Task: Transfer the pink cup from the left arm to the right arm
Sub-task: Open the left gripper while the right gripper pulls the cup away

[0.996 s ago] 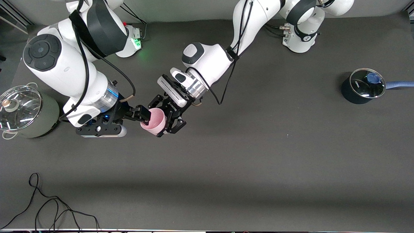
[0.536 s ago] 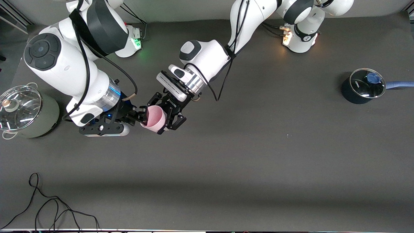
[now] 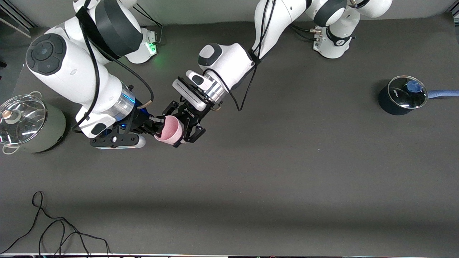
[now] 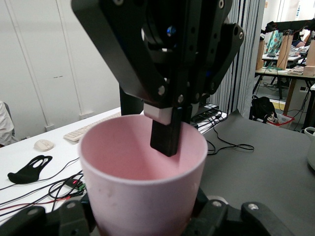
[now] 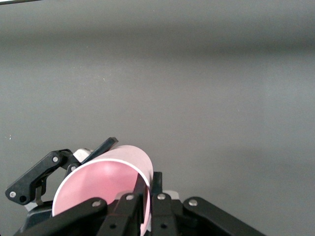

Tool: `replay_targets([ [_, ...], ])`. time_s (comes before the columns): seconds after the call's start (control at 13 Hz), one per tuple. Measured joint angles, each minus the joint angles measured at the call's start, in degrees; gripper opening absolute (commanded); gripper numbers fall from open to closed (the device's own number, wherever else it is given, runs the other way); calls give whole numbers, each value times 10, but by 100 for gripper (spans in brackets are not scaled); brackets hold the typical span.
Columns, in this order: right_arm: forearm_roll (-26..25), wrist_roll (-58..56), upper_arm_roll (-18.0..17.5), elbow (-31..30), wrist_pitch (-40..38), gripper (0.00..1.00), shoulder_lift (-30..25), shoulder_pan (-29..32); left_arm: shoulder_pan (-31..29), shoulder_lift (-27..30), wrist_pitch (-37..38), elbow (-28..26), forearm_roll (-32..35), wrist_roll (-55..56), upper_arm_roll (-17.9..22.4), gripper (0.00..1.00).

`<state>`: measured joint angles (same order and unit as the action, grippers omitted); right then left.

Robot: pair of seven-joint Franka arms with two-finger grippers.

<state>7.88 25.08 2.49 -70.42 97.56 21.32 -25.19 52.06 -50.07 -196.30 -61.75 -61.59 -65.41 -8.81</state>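
The pink cup (image 3: 170, 130) hangs above the dark table mat, tilted, with its mouth toward the right arm. My left gripper (image 3: 176, 130), the black open-linkage one, is shut on the cup's lower body; in the left wrist view (image 4: 142, 222) its links flank the cup (image 4: 142, 187). My right gripper (image 3: 157, 128) is shut on the cup's rim wall. In the right wrist view (image 5: 150, 199) one finger is inside and one outside the cup (image 5: 98, 189). The left wrist view shows the inner finger (image 4: 165, 136).
A grey-green pot with a glass lid (image 3: 27, 123) stands at the right arm's end of the table. A dark blue saucepan with a glass lid (image 3: 403, 95) stands at the left arm's end. A black cable (image 3: 53, 229) lies near the front edge.
Both grippers and the cup have shifted slightly toward the robots' bases. The cup has tilted its mouth more toward the right gripper, whose fingers now sit deeper over the rim.
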Motion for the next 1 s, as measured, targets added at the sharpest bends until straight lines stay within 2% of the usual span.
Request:
replay_targets([
  [0.61,2,-6,14,0,1,0,-1,24,-1,2,-5,0,0,6,1,100],
  [1.0,34,-228,16,-2,-2,0,2,138,-8,3,-18,-6,0,49,3,100],
])
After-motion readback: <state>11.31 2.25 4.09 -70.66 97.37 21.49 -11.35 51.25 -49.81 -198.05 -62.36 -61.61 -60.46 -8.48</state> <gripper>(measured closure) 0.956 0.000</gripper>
